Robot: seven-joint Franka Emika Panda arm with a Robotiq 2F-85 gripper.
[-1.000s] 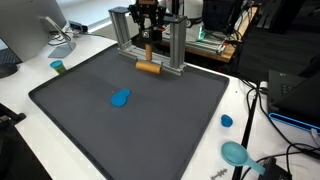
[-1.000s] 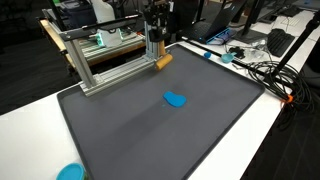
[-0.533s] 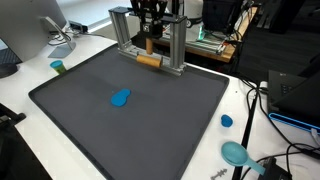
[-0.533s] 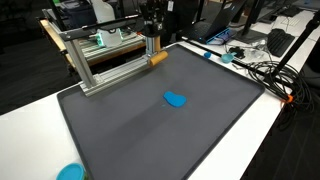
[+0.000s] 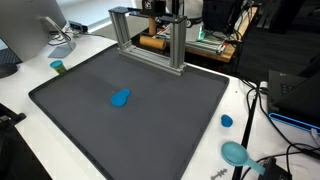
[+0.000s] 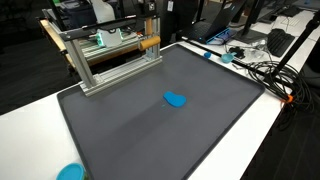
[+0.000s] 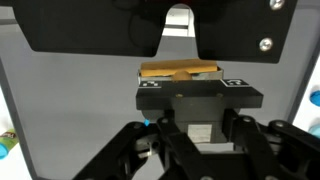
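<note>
Aluminium frame (image 5: 177, 45) at far edge of mat (image 5: 150, 125); open room around one small blue piece (image 5: 120, 97).

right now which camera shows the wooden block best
An exterior view: the wooden block shows plainly, held by the gripper. In an exterior view the metal frame does not hide the block; the wrist view shows only a thin strip.

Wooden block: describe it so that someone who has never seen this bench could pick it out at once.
Find the big dark mat; a grey metal frame stands at its far edge. The block hangs level at that frame, clamped in the gripper. It is the only tan wooden piece: the frame is grey, the lump on the mat blue.
</note>
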